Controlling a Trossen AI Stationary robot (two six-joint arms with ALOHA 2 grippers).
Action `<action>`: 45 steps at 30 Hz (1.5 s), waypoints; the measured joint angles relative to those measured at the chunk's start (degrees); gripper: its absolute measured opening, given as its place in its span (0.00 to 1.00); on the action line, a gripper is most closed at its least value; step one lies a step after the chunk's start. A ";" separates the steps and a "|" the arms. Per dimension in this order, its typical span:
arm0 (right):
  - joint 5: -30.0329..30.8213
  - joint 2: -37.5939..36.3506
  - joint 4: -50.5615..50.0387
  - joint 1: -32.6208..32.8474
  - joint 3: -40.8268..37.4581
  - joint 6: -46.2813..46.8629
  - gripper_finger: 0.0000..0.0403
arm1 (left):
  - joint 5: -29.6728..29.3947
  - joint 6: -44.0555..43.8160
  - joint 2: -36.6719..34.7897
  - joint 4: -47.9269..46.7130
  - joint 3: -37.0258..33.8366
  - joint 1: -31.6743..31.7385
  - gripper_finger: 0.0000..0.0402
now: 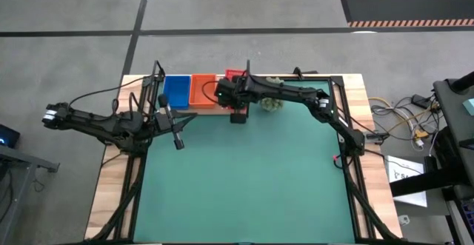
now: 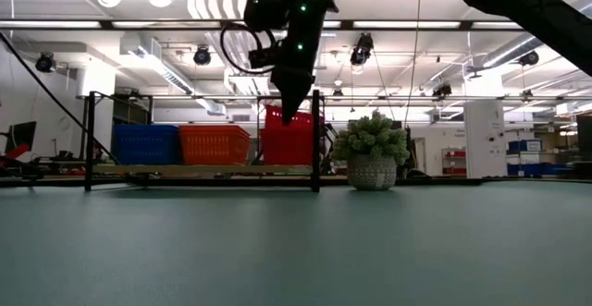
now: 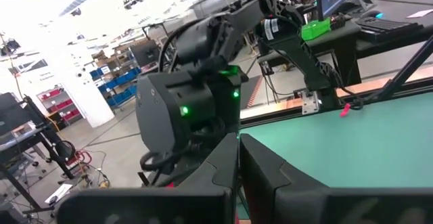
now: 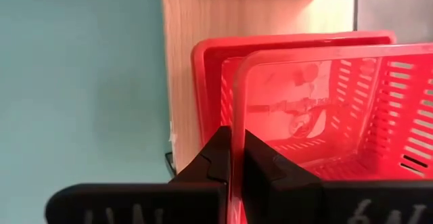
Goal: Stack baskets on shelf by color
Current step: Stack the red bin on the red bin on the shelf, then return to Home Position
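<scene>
Green matting (image 1: 244,186) covers the worktop (image 1: 111,171), bare across its near part. Over its left edge waits the left claw (image 1: 178,143), its two fingers (image 3: 223,176) pressed together on nothing. Farther back, a light wooden shelf (image 1: 211,111) lies along the far edge of the mat. On it, from the left, sit a blue basket (image 1: 176,92), then an orange basket (image 1: 202,89) just beside it, then a red-pink basket (image 4: 210,82) at the right end. The right claw (image 4: 232,158) hangs over that end, clenched on the rim of a second red-pink basket (image 4: 325,109), which it holds raised and tilted just above the one on the shelf. Right of the shelf stands a spiky green plant (image 2: 372,140) in a pale pot (image 2: 372,171). Beyond the worktop, ceiling lights and storage racks fill the room.
</scene>
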 joint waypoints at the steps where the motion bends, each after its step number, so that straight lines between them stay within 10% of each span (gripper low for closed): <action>1: 0.00 0.00 0.35 0.00 -0.55 0.00 0.02 | 0.00 0.01 0.01 0.00 0.00 0.00 0.00; 23: -4.02 0.00 3.43 0.02 2.18 0.47 0.29 | 0.00 0.12 0.02 0.00 0.02 -0.04 0.00; 45: -9.64 -5.62 3.75 9.93 0.92 1.40 0.08 | 6.51 2.87 -3.32 -4.17 -0.44 -0.07 0.00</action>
